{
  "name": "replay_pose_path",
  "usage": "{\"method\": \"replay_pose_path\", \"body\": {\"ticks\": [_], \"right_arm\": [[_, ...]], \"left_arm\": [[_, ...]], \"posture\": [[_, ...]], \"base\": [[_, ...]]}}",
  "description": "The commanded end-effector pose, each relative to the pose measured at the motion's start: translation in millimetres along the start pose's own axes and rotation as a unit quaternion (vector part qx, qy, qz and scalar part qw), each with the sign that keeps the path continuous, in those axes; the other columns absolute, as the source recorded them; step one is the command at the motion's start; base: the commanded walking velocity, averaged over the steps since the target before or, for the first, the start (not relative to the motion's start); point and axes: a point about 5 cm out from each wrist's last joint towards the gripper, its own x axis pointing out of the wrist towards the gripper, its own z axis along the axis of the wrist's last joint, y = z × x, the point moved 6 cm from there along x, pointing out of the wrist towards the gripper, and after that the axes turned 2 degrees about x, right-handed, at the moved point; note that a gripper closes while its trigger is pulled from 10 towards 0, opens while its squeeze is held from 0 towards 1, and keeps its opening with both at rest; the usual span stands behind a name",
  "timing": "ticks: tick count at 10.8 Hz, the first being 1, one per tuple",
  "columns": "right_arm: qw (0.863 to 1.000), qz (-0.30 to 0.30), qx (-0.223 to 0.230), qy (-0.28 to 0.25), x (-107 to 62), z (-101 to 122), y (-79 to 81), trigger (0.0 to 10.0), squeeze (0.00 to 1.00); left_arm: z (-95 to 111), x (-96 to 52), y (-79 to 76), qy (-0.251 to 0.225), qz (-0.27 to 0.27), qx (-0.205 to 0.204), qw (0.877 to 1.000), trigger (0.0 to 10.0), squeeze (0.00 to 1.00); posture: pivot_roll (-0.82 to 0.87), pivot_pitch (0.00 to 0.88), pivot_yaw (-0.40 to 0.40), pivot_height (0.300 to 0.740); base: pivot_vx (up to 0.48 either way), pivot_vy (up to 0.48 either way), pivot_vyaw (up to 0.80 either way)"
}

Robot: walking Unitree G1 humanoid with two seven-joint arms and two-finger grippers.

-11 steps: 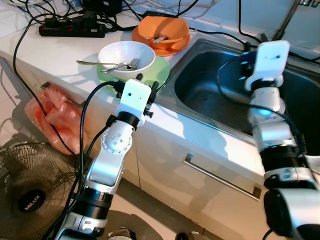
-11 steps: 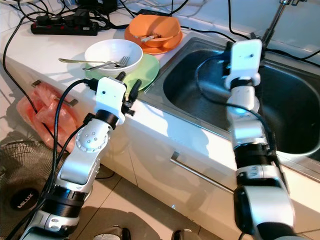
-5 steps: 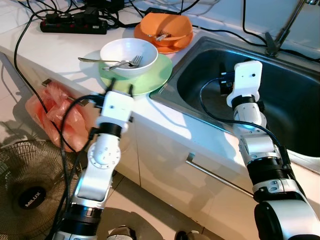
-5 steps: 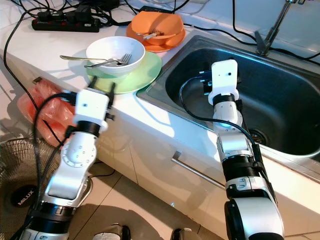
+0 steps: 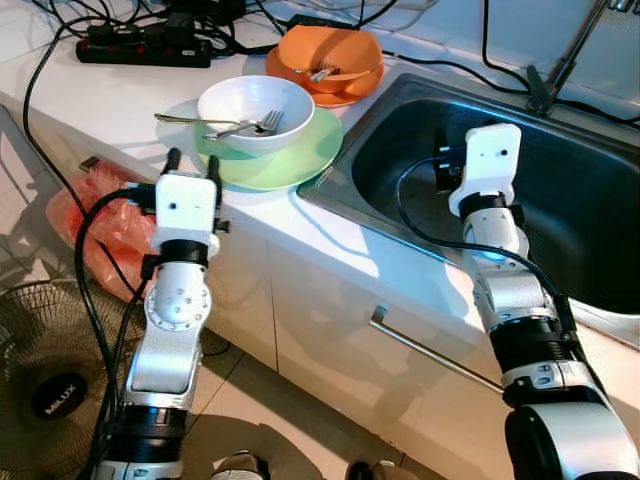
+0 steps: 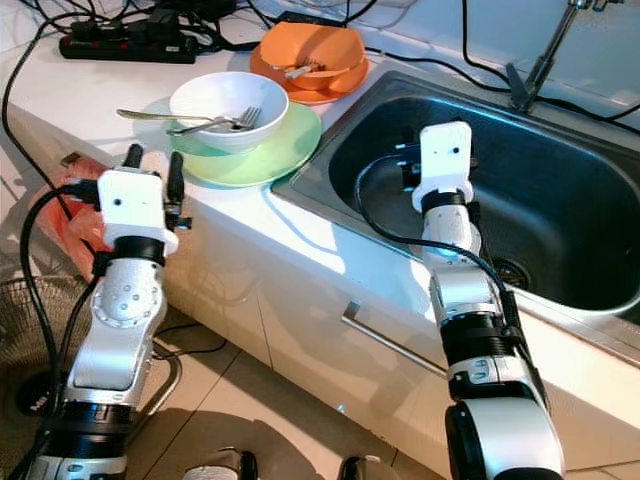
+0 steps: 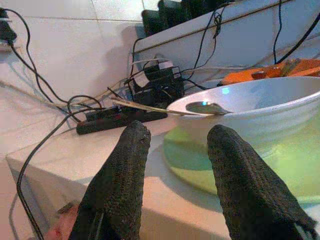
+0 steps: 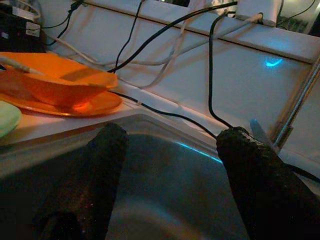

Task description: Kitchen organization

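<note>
White ceramic bowl [image 5: 253, 107] holding metal fork [image 5: 248, 127], on green plate [image 5: 290, 160], white desk [image 5: 100, 105]. Left end effector [image 5: 192, 166] spread nearby; right end effector [image 8: 170, 165] spread over steel sink [image 5: 590, 200].

- I see a white bowl [image 5: 254, 108] holding a fork [image 5: 248, 127] and spoon [image 5: 185, 122], resting on a green plate [image 5: 285, 155].
- Farther back, an orange bowl [image 5: 328, 58] sits on an orange plate [image 5: 322, 96].

light: bright daylight | shadows: hard | focus: sharp | sink interior: dim
</note>
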Motion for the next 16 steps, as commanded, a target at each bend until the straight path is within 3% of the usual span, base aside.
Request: {"method": "replay_pose_path", "body": {"ticks": [1,2,3,4,7,9,16], "right_arm": [[1.0,-0.005,0.003,0.001,-1.9,-0.2,-4.4,10.0,0.0],[1.0,-0.005,0.004,-0.001,-1.7,0.9,-3.9,10.0,0.0],[1.0,-0.005,0.004,-0.002,-1.8,1.6,-3.2,10.0,0.0],[1.0,-0.006,0.004,-0.002,-1.6,1.5,-3.6,10.0,0.0],[1.0,-0.006,0.004,-0.001,-1.7,1.4,-3.5,10.0,0.0],[1.0,-0.006,0.005,-0.005,-1.5,3.1,-2.4,10.0,0.0],[1.0,-0.005,0.006,-0.005,-1.8,3.4,-1.0,10.0,0.0]], "left_arm": [[5.1,3.6,0.8,-0.011,0.003,-0.006,1.0,10.0,0.0],[3.2,7.4,2.0,-0.01,0.001,-0.015,1.0,10.0,0.0],[5.8,13.5,1.8,-0.018,-0.01,-0.041,0.999,10.0,0.23],[7.5,18.5,3.1,-0.021,-0.009,-0.045,0.999,10.0,1.0],[7.0,24.8,1.8,-0.024,-0.015,-0.058,0.998,10.0,1.0],[8.1,29.3,-2.7,-0.026,-0.027,-0.069,0.997,10.0,0.0],[8.5,46.5,-10.4,-0.025,-0.045,-0.087,0.995,10.0,0.0]], "posture": [[0.09,0.105,-0.057,0.74],[0.09,0.105,-0.057,0.74],[0.09,0.105,-0.057,0.74],[0.08,0.102,-0.056,0.74],[0.08,0.099,-0.055,0.74],[0.08,0.094,-0.054,0.74],[0.07,0.083,-0.056,0.74]], "base": [[0.0,0.0,0.0],[0.0,0.0,0.0],[0.0,0.0,0.0],[0.0,0.0,0.0],[0.0,0.0,0.0],[0.0,0.0,0.0],[0.0,0.0,0.0]]}}
